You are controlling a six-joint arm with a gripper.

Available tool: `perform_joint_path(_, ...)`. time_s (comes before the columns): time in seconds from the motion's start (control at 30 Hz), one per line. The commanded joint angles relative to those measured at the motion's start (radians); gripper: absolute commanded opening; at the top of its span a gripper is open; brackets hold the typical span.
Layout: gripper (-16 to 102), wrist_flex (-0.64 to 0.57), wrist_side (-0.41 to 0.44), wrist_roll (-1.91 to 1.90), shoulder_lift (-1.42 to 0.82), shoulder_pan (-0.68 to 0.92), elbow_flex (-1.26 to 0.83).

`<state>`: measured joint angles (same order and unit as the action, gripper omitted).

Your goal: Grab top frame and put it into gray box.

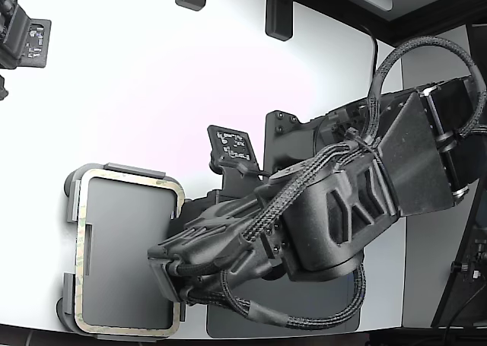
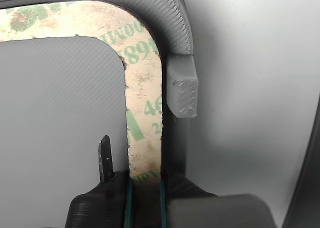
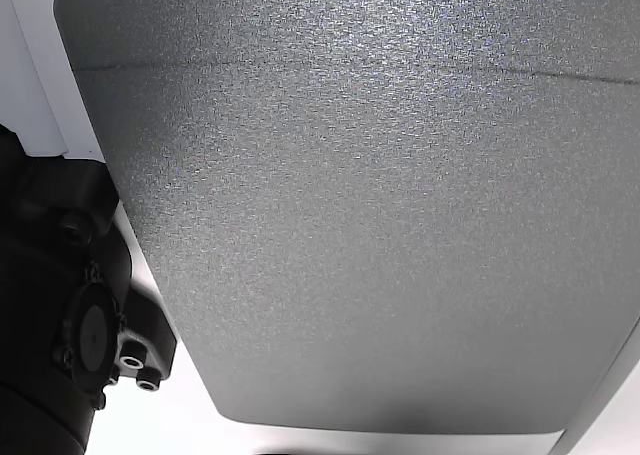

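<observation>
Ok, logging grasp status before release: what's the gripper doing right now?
Gripper: shut on the top frame, pinching one side rail where the frame is held at the gray box.

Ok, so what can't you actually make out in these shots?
- Gripper jaws: the arm hides them in the exterior view; the wrist view crops them, so the grip is unclear.
- Top frame: side nearest the arm is covered in the exterior view.
- Gray box: only a corner shows at the wrist.
- Other view: just a dark mat.
</observation>
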<state>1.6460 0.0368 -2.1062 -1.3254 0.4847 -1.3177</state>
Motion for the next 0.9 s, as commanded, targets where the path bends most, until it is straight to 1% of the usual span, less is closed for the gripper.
perform_joint_path(0.0,-13,0.008,0.005,-0.003,-0.021,-0.015,0.026)
perform_joint_path(0.53,-12,0.006,0.011,0.009,-0.029,-0.015,0.023)
perform_joint_path(0.57,-7,0.006,0.012,0.012,-0.029,-0.015,0.023)
perform_joint_path(0.6,36,0.002,0.009,0.017,-0.029,-0.015,0.021)
perform_joint_path(0.63,99,-0.003,0.008,0.018,-0.029,-0.017,0.021)
perform_joint_path(0.67,91,-0.003,0.012,0.020,-0.029,-0.017,0.023)
perform_joint_path(0.7,100,-0.003,0.014,0.020,-0.031,-0.017,0.025)
perform_joint_path(0.87,100,-0.015,0.038,0.031,-0.052,-0.018,0.034)
